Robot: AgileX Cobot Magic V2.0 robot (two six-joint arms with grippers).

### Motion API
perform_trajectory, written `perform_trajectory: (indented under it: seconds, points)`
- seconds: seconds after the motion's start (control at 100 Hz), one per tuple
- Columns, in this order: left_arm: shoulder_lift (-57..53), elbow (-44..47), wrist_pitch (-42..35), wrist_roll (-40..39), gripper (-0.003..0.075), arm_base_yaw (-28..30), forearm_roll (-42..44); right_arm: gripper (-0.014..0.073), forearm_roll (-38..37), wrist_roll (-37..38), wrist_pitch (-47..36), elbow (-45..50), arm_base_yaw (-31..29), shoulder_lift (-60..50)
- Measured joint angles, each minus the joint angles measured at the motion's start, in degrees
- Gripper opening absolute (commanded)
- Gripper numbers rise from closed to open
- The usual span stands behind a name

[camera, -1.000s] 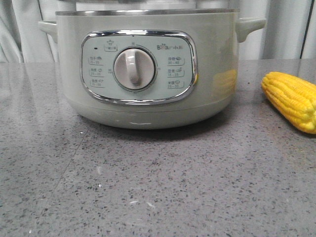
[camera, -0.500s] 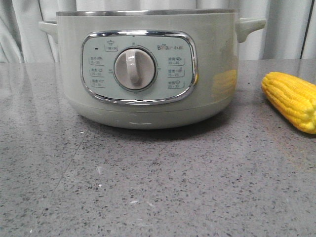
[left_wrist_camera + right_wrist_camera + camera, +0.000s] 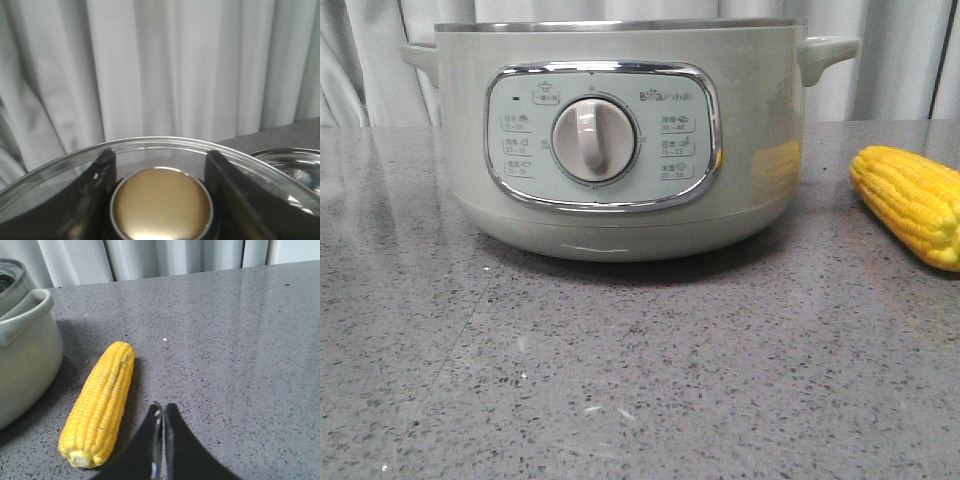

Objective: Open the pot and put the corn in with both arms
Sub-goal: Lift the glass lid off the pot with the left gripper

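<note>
The pale grey-green pot (image 3: pixel 750 120) stands mid-table in the front view with its steel rim bare and no lid on it. The yellow corn (image 3: pixel 915 200) lies on the table to its right. Neither gripper shows in the front view. In the left wrist view my left gripper (image 3: pixel 161 162) is shut on the golden knob (image 3: pixel 161 205) of the glass lid (image 3: pixel 150 143), held up in front of the curtain. An edge of the pot (image 3: pixel 292 162) shows to the right of it. In the right wrist view my right gripper (image 3: pixel 163 408) is shut and empty, just beside the corn (image 3: pixel 100 400) and apart from it.
The table (image 3: pixel 640 380) is grey speckled stone. A pale curtain (image 3: pixel 175 65) hangs behind it. The pot's side handle (image 3: pixel 27 315) sits close to the corn's far tip.
A second ago the glass lid still showed just above the pot's rim in the front view. It has since risen out of that view. Pot and corn have not moved.
</note>
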Motion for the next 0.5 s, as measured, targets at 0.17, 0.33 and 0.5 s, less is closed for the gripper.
perform_trajectory:
  seconds: [0.17,0.33,0.5]
  points:
    - [-7.00,9.54,-4.17,0.11,-0.0020,2.28,0.00,-0.0064,0.00,0.00,-0.12,0.00,0.00,0.00]
    - [-12.37,19.25,-8.69,0.11,-0.0020,3.00,0.00,-0.0064,0.00,0.00,-0.25,0.00,0.00,0.00]
    - [-14.35,28.38,-16.90,0.11,-0.0020,3.00,0.00,-0.0064,0.00,0.00,-0.34,0.16,0.00,0.00]
